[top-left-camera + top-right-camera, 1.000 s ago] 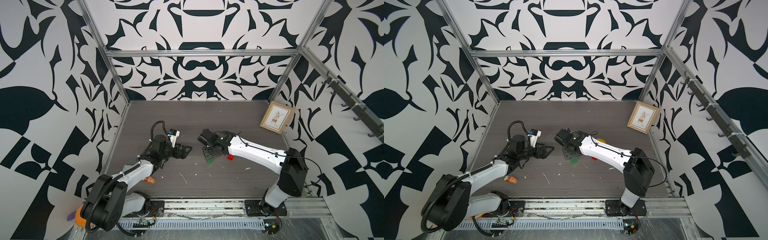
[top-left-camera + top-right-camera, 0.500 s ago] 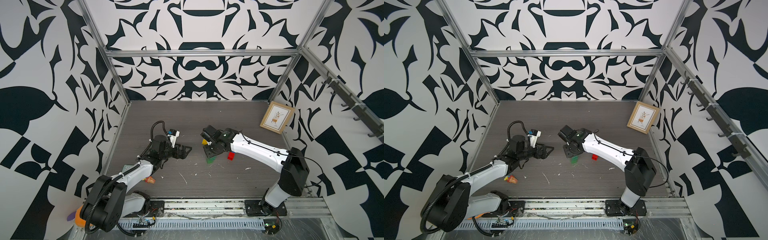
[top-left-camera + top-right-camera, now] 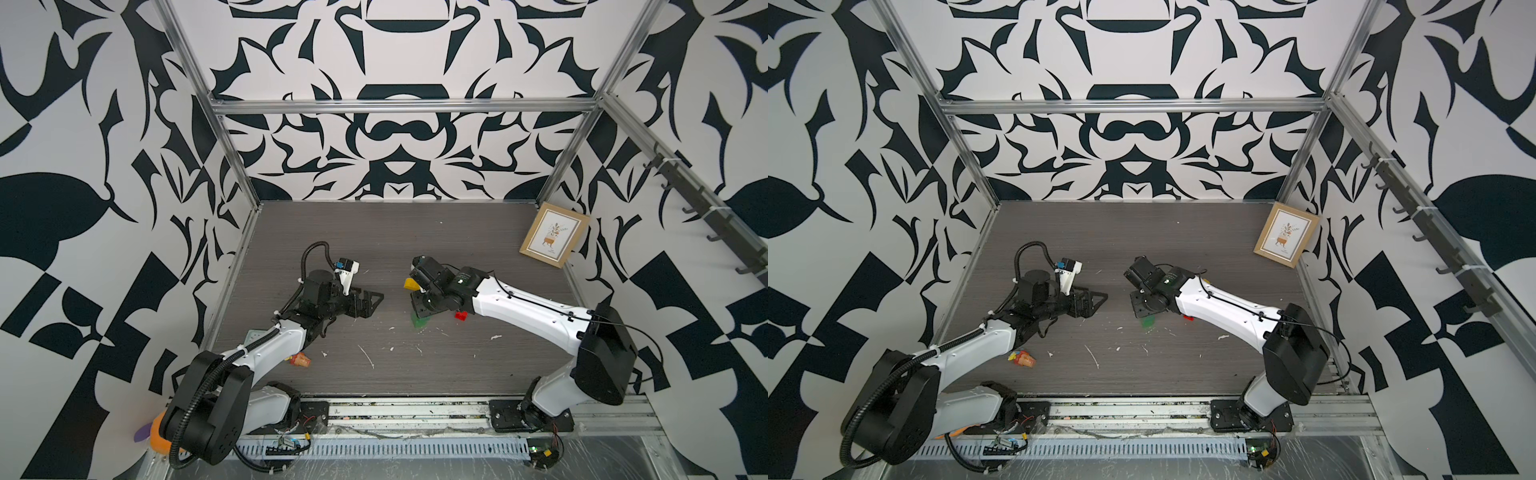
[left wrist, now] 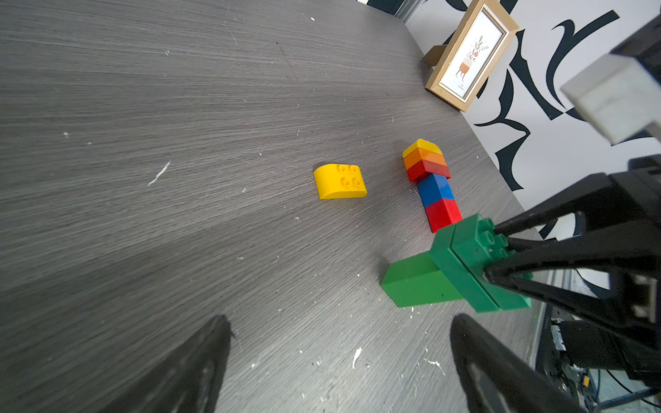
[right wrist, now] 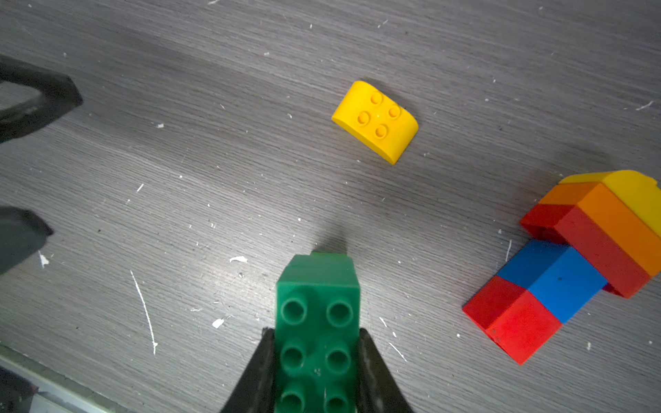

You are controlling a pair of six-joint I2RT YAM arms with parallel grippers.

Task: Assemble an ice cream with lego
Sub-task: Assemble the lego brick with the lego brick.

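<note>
Green lego piece (image 5: pixel 316 286): clamped at studded end between fingers of right gripper (image 5: pixel 316 333), far end low over grey table (image 4: pixel 143 143); contact not determinable. Left gripper (image 4: pixel 339 343): jaws wide apart, empty, pointed toward lego. Yellow dome brick (image 5: pixel 375 121): loose on table, studs up. Yellow-orange-red-blue-red stack (image 5: pixel 572 271): lying on side on table, near clamped piece, apart from dome brick.
</note>
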